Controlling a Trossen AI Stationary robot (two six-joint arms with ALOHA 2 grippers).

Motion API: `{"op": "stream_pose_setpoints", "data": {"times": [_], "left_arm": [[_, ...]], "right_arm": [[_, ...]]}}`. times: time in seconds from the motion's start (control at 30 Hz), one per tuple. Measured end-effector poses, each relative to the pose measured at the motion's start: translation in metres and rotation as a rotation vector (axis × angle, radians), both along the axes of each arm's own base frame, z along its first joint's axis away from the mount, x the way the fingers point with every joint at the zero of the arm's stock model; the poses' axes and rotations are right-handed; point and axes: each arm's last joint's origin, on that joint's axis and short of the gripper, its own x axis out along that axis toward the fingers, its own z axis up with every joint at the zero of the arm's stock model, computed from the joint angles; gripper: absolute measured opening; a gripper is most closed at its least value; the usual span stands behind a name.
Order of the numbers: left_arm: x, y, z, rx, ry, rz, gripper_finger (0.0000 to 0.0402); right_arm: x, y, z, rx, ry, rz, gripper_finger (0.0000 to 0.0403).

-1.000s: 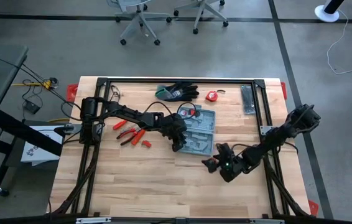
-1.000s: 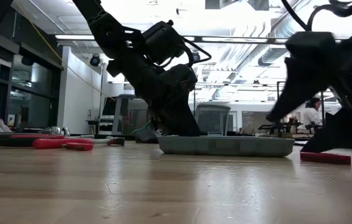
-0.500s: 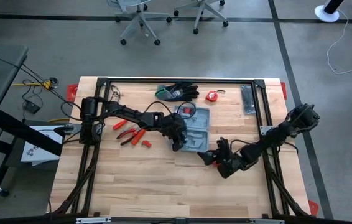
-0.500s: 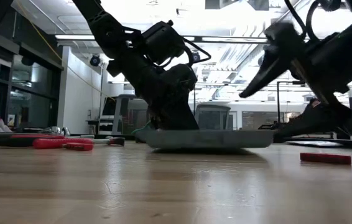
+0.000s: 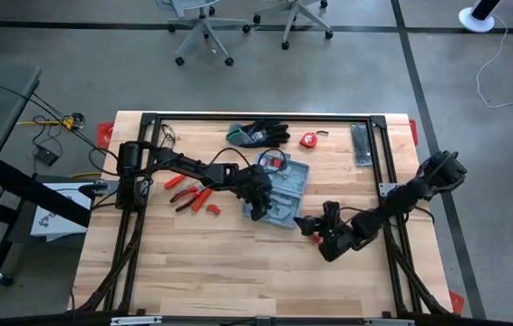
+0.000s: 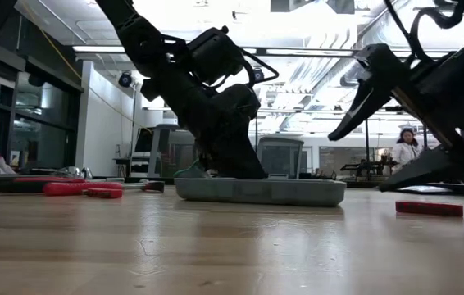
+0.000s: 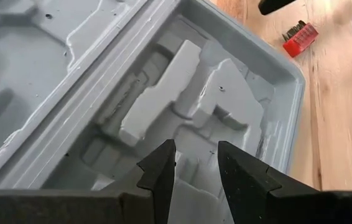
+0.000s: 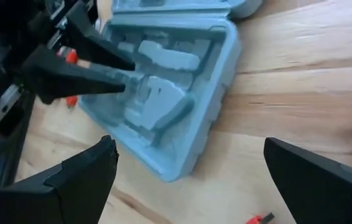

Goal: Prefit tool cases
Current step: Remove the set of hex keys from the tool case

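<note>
The tool case point(image 5: 282, 188) lay open and flat on the counter point(image 5: 220, 263), both moulded halves facing up, and the left end effector point(image 5: 258, 206) hovered over the moulded inside of one half. The wrist view showed the two dark fingers point(image 7: 163, 174) partly closed over the case's inside, with a narrow gap between them and grey plastic in that gap. They were pinching nothing.

The right end effector point(image 5: 313, 223) hung just off the case's opposite corner, fingers spread as wide as they go, holding nothing. A small red bit holder point(image 5: 314, 238) lay on the counter right beside it.

The step in hand seemed to be steadying the case so the halves could be worked together. To do it well, the left side would need to get a pinch low and square on the wall, since thin plastic tends to flex and slip. The right side would want to come in level with the rim, clear of the red piece, and catch the far edge without pushing the case sideways toward the red pliers point(image 5: 191, 196), well beyond the left end effector.
</note>
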Motion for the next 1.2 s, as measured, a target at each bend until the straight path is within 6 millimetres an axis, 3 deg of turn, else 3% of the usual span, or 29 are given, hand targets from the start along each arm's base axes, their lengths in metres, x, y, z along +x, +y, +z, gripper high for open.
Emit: {"op": "stream_pose_setpoints", "data": {"times": [0.6,1.2], "left_arm": [[0.000,0.000,0.000,0.001,0.001,0.001,0.0115],[0.000,0.000,0.000,0.001,0.002,0.001,0.0115]], "right_arm": [[0.004,-0.001,0.003,-0.064,-0.025,0.013,0.0390],[0.023,-0.003,0.013,-0.161,-0.057,0.187,0.0390]]}}
